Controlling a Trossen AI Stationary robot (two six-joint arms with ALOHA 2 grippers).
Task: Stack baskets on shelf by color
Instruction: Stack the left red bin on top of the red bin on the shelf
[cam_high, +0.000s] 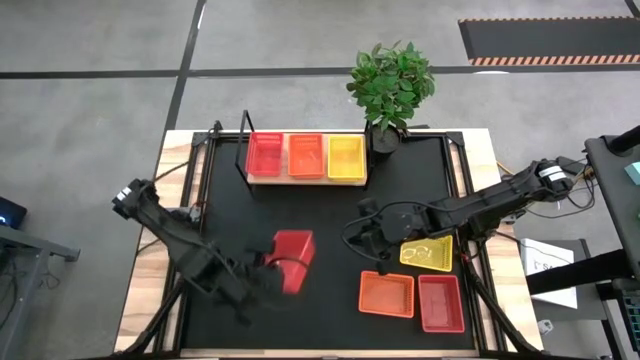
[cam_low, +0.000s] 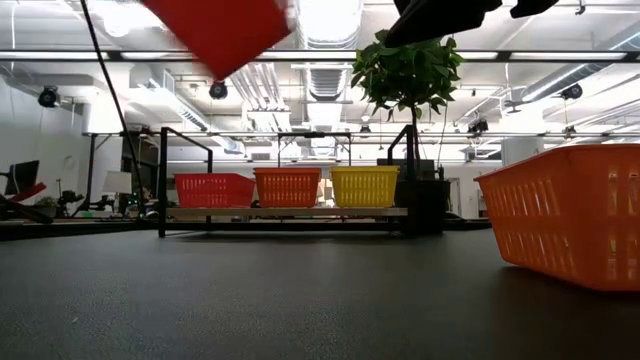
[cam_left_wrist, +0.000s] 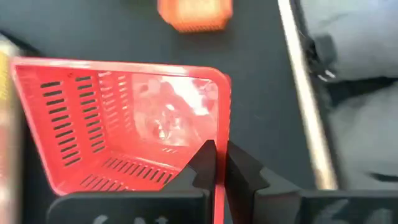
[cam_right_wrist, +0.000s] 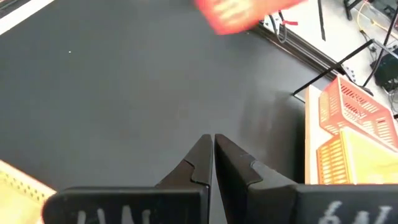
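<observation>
Grey concrete floor surrounds the black tabletop (cam_high: 330, 215), at whose far edge a potted plant (cam_high: 390, 85) stands beside the shelf (cam_high: 305, 180). On the shelf three stacks are seen side by side: red (cam_high: 264, 154), orange (cam_high: 306, 155) and yellow (cam_high: 346, 157).

The left gripper (cam_left_wrist: 216, 163) is clamped on one wall of a red basket (cam_high: 292, 252), with the thin rim pinched between its fingers. In the low view this basket is seen lifted clear of the tabletop and tilted. The carrying step for a red basket is judged to be in hand.

The right gripper (cam_right_wrist: 213, 155) is held over bare tabletop near the middle, its fingers pressed together on nothing. Just beside that arm a yellow basket (cam_high: 427, 252) lies on the table, and nearer the front edge an orange basket (cam_high: 387, 293) and another red basket (cam_high: 441, 303) sit side by side, touching or nearly so.

For the next move, the held basket would need to be carried towards the far left of the shelf, levelled, lined up over the red stack and lowered into it before the grip is released. Since it is held by one wall only, some swing or tilt is to be expected, so the nesting calls for care.
</observation>
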